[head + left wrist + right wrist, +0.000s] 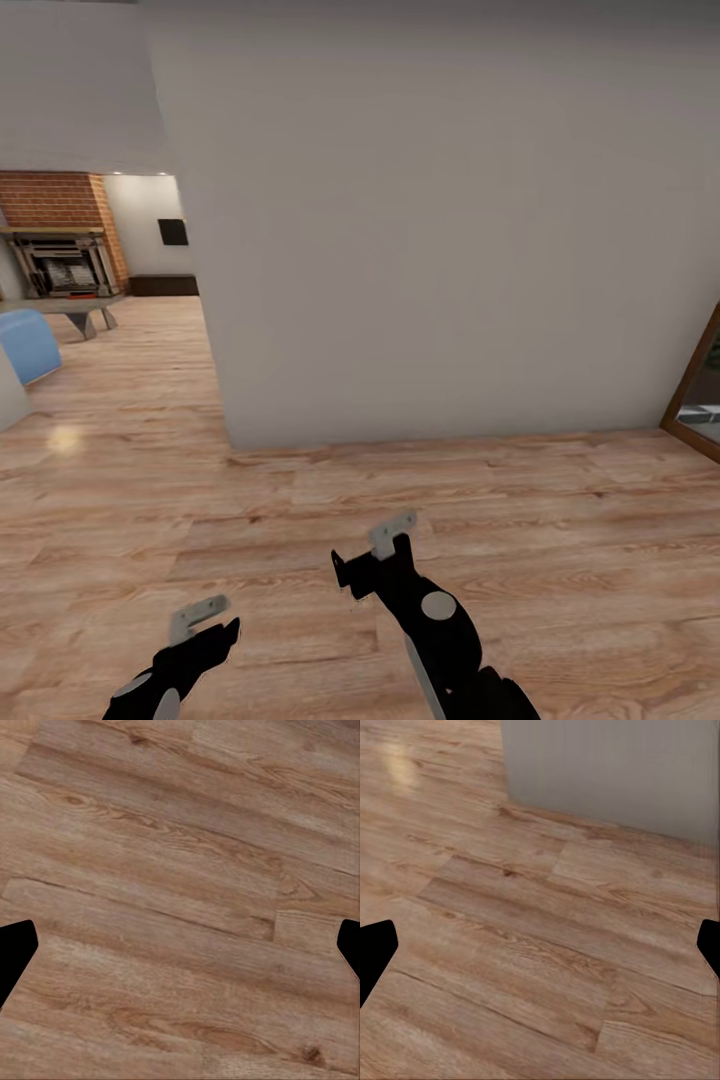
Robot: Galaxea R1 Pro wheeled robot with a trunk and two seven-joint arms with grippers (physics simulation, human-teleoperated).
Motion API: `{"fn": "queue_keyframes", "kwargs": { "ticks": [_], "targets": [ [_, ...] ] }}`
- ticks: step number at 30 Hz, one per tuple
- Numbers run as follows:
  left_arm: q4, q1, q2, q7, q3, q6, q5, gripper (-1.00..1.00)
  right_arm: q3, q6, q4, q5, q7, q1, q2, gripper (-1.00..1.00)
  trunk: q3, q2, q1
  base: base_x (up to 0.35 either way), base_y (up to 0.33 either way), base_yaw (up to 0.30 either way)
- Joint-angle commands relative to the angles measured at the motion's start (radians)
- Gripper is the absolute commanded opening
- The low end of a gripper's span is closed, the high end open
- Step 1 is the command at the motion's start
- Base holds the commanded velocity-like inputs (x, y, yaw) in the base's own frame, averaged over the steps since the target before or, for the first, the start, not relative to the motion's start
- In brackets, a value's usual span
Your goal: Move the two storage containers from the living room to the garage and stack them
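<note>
1. You are facing a plain white wall (430, 220) that takes up most of the head view; its corner meets the light wood plank floor (300, 510) left of centre.
2. Past that corner, at the upper left of the frame, you see into the living room (90, 290): a red brick fireplace (60, 235), a low grey table (75, 310) in front of it, and part of a blue sofa (28, 345) at the left edge.
3. At the right edge a wood-framed glass door (700, 395) shows in part.
4. Your left gripper (205, 622) sits low at the bottom left of the head view. In the left wrist view its fingertips (15, 952) stand wide apart at the two side edges, with bare planks between them and nothing held.
5. Your right gripper (375, 555) sits at bottom centre, a little nearer the wall. In the right wrist view its fingertips (375, 952) are likewise spread apart over planks, the wall's foot (615, 780) at the top.
6. I cannot see either storage container from here.
</note>
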Motion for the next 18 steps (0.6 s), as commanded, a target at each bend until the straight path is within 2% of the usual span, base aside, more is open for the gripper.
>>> {"fn": "queue_keyframes", "kwargs": {
  "ticks": [1, 6, 13, 18],
  "targets": [
    [-0.001, 0.000, 0.000, -0.002, 0.016, 0.000, 0.001, 1.00, 0.000, -0.001, -0.006, 0.001, -0.001, 0.000, 0.000, 1.00, 0.000, 0.000, 0.000, 0.338, 0.000, 0.000],
    [-0.001, 0.000, -0.001, -0.006, 0.040, 0.000, 0.005, 1.00, -0.006, 0.008, -0.025, 0.001, -0.008, 0.000, 0.000, 1.00, 0.000, 0.000, 0.000, 0.337, 0.000, 0.000],
    [0.005, 0.000, -0.003, -0.005, 0.045, 0.000, 0.006, 1.00, -0.002, -0.002, -0.049, 0.001, -0.001, 0.000, 0.000, 1.00, 0.000, 0.000, 0.000, 0.337, 0.001, 0.000],
    [0.004, 0.000, -0.004, -0.002, 0.047, 0.000, 0.005, 1.00, -0.004, -0.003, -0.059, 0.000, 0.005, 0.000, 0.000, 1.00, 0.000, 0.000, 0.000, 0.319, 0.113, 0.000]
  ]
}}
